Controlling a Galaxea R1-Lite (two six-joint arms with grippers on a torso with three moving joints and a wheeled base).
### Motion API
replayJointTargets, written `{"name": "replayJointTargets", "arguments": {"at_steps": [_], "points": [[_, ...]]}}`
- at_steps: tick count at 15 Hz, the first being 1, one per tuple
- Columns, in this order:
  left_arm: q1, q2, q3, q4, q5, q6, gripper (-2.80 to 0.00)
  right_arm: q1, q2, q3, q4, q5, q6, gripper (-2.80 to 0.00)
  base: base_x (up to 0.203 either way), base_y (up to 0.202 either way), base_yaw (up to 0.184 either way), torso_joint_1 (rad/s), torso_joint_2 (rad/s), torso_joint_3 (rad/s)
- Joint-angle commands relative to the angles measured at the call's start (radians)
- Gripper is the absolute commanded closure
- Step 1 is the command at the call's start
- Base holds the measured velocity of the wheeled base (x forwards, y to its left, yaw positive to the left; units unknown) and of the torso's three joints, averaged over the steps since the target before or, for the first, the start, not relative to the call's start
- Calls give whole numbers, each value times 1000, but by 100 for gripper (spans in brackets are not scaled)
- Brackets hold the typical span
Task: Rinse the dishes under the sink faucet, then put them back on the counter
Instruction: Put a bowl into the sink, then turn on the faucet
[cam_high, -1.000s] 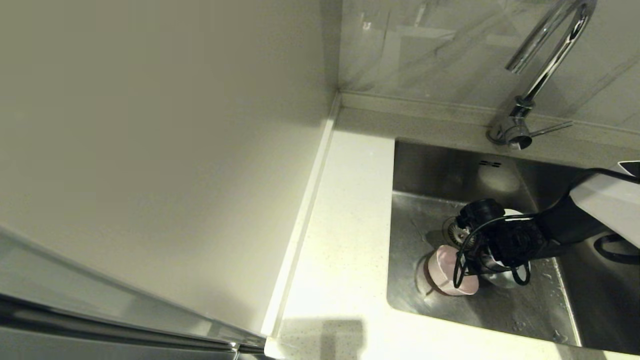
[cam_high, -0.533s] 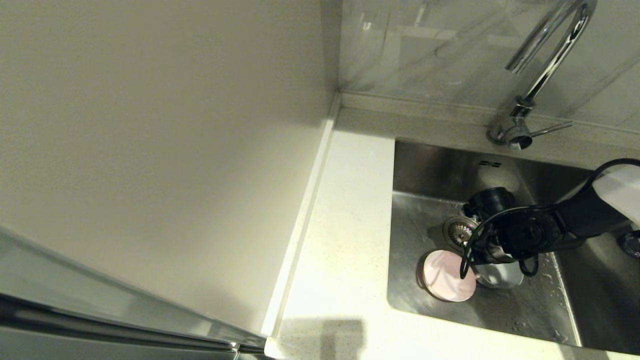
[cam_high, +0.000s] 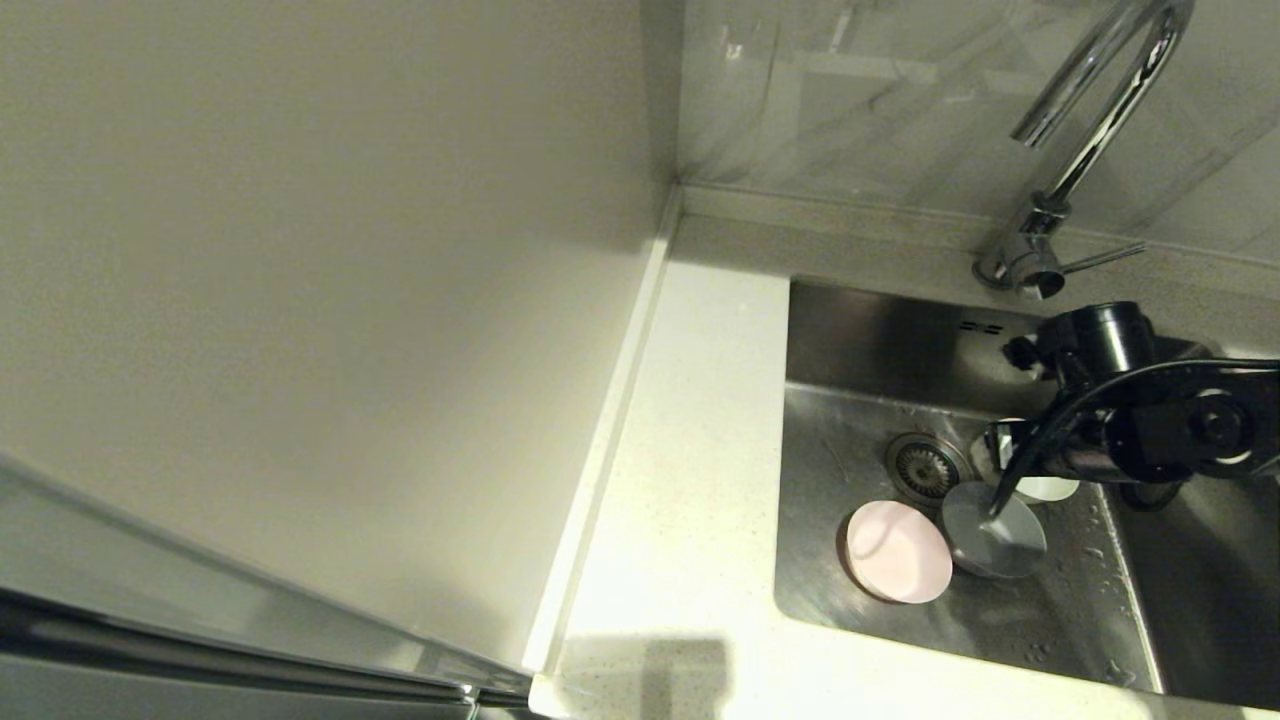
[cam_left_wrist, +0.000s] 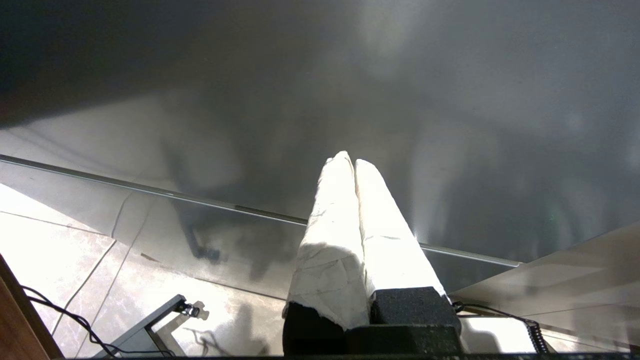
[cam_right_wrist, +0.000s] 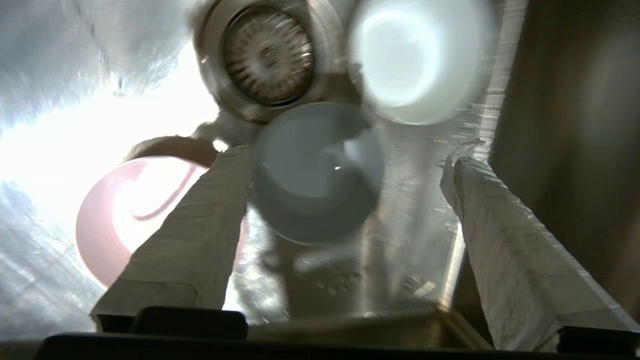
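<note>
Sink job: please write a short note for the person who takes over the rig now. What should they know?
Right gripper: open and empty, above the sink floor over the dishes.
Left gripper: jaws shut, empty, parked away from the sink; not seen from the head view.
Dishes: all three lie in the sink beside the drain. The pink dish is nearest the counter, the blue-grey dish touches it, and the white dish is partly hidden under the right arm.
Faucet: no water visibly running.
Done: nothing is back on the counter.
Left: rinse if needed, then move each dish to the counter.
</note>
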Motion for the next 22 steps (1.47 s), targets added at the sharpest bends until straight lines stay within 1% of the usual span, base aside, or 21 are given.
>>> {"name": "replayJointTargets", "arguments": {"at_steps": [1,2,4,5,7,8,9,11,15,17,18,19,20,22], "points": [[0,-3,0,0,0,-1,0,-62,-179,41,17,25,0,-280,0,0,0,0,0,0],[0,-3,0,0,1,-1,0,-113,-242,55,54,57,-2,-280,0,0,0,0,0,0],[-1,-3,0,0,0,-1,0,-262,-348,56,193,162,-21,-280,0,0,0,0,0,0],[0,-4,0,0,1,-1,0,-326,-386,46,250,224,-49,-280,0,0,0,0,0,0],[0,-3,0,0,0,-1,0,-419,-451,17,296,332,-127,-280,0,0,0,0,0,0],[0,-3,0,0,0,-1,0,-436,-470,-3,302,354,-143,-172,0,0,0,0,0,0],[0,-3,0,0,0,-1,0,-443,-482,-15,303,362,-146,0,0,0,0,0,0,0],[0,-3,0,0,0,-1,0,-446,-497,-25,304,390,-166,0,0,0,0,0,0,0],[0,-3,0,0,1,-1,0,-446,-508,-32,303,404,-168,0,0,0,0,0,0,0],[0,-3,0,0,0,-1,0,-445,-489,-66,297,403,-159,0,0,0,0,0,0,0],[0,-3,0,0,0,-1,0,-442,-464,-93,287,403,-139,0,0,0,0,0,0,0],[0,-3,0,0,0,-1,0,-431,-437,-118,252,402,-100,0,0,0,0,0,0,0],[0,-3,0,0,0,-1,0,-421,-409,-134,179,402,-63,0,0,0,0,0,0,0],[0,-3,0,0,0,-1,0,-410,-344,-160,51,402,-36,0,0,0,0,0,0,0]]}}
